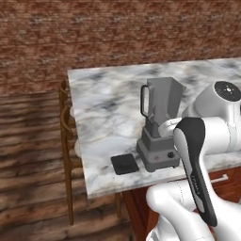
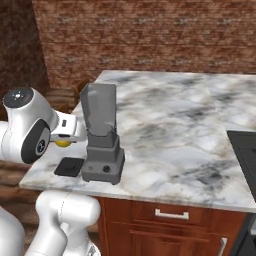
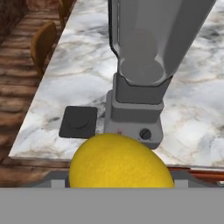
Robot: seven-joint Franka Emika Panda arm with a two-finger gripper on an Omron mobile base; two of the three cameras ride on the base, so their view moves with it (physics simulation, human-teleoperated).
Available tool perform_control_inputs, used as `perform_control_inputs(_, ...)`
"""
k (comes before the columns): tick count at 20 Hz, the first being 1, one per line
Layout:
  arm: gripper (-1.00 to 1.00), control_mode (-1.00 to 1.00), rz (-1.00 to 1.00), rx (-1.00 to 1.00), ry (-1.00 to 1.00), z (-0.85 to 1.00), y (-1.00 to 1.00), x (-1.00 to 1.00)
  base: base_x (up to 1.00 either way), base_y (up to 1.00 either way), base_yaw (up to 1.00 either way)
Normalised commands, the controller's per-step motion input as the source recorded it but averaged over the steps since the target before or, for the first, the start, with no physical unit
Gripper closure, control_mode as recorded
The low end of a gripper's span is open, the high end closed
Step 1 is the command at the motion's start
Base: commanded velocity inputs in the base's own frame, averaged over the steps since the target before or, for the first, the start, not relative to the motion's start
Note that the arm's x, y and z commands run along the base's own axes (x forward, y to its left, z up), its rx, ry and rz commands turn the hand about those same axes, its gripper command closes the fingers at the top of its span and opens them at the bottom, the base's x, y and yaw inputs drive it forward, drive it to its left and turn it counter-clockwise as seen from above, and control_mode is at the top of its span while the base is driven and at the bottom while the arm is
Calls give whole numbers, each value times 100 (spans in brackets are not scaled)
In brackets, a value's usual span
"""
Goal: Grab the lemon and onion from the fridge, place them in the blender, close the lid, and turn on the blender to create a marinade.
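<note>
A yellow lemon (image 3: 120, 162) sits at the bottom of the hand view, and my gripper (image 2: 65, 139) is shut on it. It also peeks out as a yellow spot, the lemon (image 2: 63, 143), just left of the blender. The blender (image 1: 160, 123) (image 2: 102, 132) (image 3: 142, 65) stands upright near the counter's front left corner with its jar mouth uncovered. The black lid (image 1: 124, 164) (image 2: 69, 167) (image 3: 78, 121) lies flat on the counter beside the base. My gripper hovers in front of the base, below the jar's mouth. A pale round shape shows through the jar wall; I cannot tell what it is. The fridge is out of view.
The marble counter (image 1: 108, 103) ends in an edge close in front of the lid. Wooden chairs (image 1: 68, 136) (image 3: 41, 41) stand off its left end. A dark cooktop (image 2: 245, 145) lies at the right, a drawer (image 2: 171, 215) sits below, and a brick wall runs behind.
</note>
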Motion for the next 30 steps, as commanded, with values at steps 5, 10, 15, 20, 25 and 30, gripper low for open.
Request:
perform_control_inputs(5,100,100,0,0,0,0,0,0,0,16,-17)
perform_control_inputs(10,100,100,0,0,0,0,0,0,-10,25,-11)
perform_control_inputs(15,100,100,0,0,0,0,0,0,-12,26,-9)
perform_control_inputs(20,100,100,0,0,0,0,0,0,-21,29,-8)
perform_control_inputs(25,100,100,0,0,0,0,0,0,-27,29,-8)
perform_control_inputs(30,100,100,0,0,0,0,0,0,-27,23,-7)
